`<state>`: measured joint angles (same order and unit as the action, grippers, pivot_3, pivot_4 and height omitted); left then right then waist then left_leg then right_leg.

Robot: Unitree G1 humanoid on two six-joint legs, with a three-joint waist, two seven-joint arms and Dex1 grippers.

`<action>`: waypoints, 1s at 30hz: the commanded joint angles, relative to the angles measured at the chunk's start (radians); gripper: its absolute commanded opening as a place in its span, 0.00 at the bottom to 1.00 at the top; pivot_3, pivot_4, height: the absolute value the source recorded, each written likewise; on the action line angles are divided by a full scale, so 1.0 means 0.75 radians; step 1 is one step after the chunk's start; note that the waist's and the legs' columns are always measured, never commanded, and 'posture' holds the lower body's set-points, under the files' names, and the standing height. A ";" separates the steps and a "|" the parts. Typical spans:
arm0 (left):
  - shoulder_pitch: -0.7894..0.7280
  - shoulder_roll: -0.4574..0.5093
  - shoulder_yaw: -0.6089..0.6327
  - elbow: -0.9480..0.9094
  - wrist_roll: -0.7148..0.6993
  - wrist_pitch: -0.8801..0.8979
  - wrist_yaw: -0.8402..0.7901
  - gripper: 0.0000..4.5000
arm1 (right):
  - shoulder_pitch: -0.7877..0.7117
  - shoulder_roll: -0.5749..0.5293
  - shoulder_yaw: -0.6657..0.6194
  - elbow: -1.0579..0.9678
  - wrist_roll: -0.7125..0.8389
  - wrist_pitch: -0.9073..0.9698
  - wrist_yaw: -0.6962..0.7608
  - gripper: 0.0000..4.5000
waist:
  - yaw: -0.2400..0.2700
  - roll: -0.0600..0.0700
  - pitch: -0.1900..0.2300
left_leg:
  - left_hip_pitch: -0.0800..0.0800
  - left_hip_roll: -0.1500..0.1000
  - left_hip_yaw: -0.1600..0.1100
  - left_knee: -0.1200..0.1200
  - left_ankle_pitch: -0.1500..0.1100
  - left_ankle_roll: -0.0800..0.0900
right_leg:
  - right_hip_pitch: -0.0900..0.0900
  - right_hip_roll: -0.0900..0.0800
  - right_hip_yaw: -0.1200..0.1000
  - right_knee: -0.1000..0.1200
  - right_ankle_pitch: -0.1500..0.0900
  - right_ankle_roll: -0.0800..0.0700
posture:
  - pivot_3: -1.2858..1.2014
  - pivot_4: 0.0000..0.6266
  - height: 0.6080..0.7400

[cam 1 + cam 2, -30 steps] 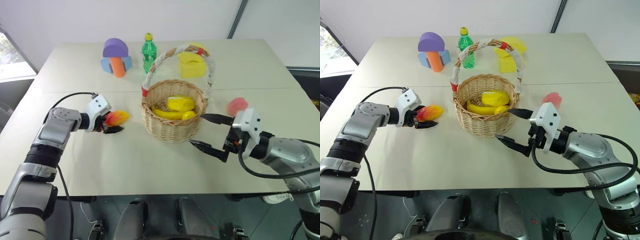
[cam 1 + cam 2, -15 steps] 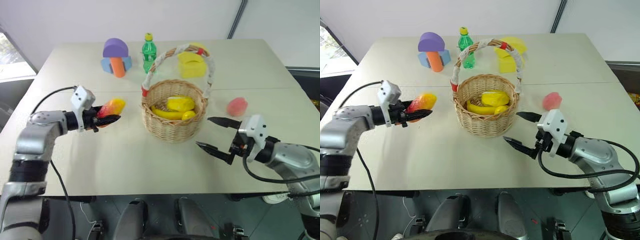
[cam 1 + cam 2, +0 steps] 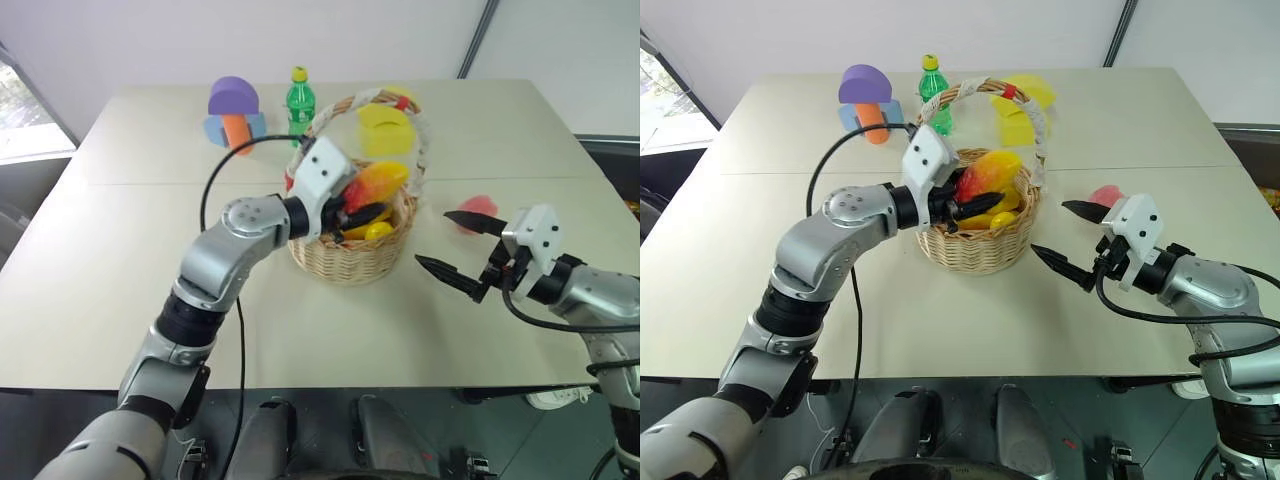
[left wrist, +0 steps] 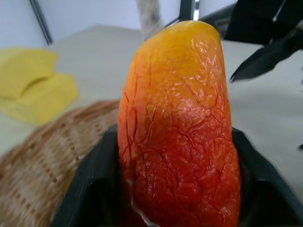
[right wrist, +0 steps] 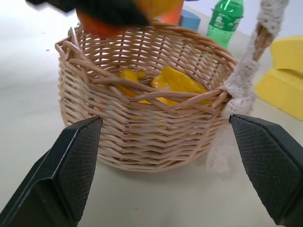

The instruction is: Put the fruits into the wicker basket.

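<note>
The basket (image 3: 980,235) sits in the middle of the table (image 3: 940,320), and it already has yellow fruit (image 5: 177,85) in the bottom (a banana and some lemon-like bits, I think). My left claw (image 3: 962,203) is over the basket's rim, and the mango (image 3: 987,175) sits between its two black fingers. From my left wrist I see the mango right between the fingers, but I cannot tell if I am squeezing it or letting it go. It is not down with the other fruit yet, so I think this step is almost done but not quite. My right claw (image 3: 1068,238) is wide open and holds nothing. It hangs just beside the basket on my right. The peach (image 3: 1107,195) lies on the table near that claw, partly hidden behind it. So that one is left to do. Farther back stand a green bottle (image 3: 931,92) and some foam blocks (image 3: 1020,112), and those are not my job.
</note>
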<state>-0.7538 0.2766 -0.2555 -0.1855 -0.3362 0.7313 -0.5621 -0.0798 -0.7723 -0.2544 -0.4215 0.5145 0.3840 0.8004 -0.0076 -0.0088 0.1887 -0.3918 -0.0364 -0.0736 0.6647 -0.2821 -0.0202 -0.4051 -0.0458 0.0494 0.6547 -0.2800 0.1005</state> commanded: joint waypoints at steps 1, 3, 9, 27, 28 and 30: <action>-0.015 0.002 0.046 -0.042 0.006 -0.041 -0.002 0.98 | 0.000 -0.003 -0.057 -0.059 -0.008 0.024 -0.064 1.00 | -0.004 0.000 0.000 | 0.000 0.000 0.000 0.000 0.000 0.000 | 0.000 0.000 0.000 0.000 0.000 0.000 | 0.52 0.24 1.00; -0.013 -0.004 0.084 -0.050 -0.017 -0.050 -0.002 1.00 | -0.032 0.012 -0.057 -0.017 -0.043 0.041 -0.136 1.00 | -0.004 0.000 0.000 | 0.000 0.000 0.000 0.000 0.000 0.000 | 0.000 -0.001 0.000 0.000 0.000 0.000 | 0.52 0.24 1.00; 0.077 0.020 0.184 -0.166 -0.169 -0.093 -0.139 1.00 | -0.247 0.113 -0.015 0.260 -0.201 0.132 -0.433 1.00 | -0.006 0.000 0.000 | 0.000 0.000 0.000 0.000 0.003 -0.005 | 0.000 -0.001 0.000 0.000 0.000 0.000 | 0.52 0.24 1.00; 0.340 0.175 0.174 -0.388 -0.327 -0.025 -0.220 1.00 | -0.618 0.278 -0.002 1.073 -0.303 0.118 -0.583 0.88 | -0.011 0.001 0.000 | 0.000 -0.001 0.003 -0.001 0.001 -0.001 | -0.001 0.000 0.001 0.001 0.000 0.000 | 0.52 0.24 1.00; 0.341 0.177 0.174 -0.388 -0.329 -0.026 -0.217 1.00 | -0.619 0.280 -0.003 1.077 -0.301 0.107 -0.578 0.79 | -0.010 0.002 0.000 | 0.000 -0.001 0.002 -0.001 0.001 -0.001 | -0.001 0.000 0.001 0.001 0.000 0.000 | 0.52 0.24 1.00; 0.344 0.181 0.173 -0.385 -0.328 -0.030 -0.213 1.00 | -0.618 0.281 -0.005 1.078 -0.301 0.074 -0.572 0.58 | -0.010 0.002 0.000 | 0.000 -0.001 0.002 -0.001 0.001 -0.001 | -0.001 0.000 0.001 0.001 0.000 0.000 | 0.52 0.24 1.00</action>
<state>-0.4983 0.4095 -0.1337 -0.4367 -0.5761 0.7170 -0.7246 -0.5255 -0.5625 -0.2421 0.3917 0.2956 0.4692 0.3683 -0.0153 -0.0076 0.1884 -0.3916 -0.0373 -0.0717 0.6641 -0.2815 -0.0210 -0.4056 -0.0456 0.0502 0.6555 -0.2800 0.1003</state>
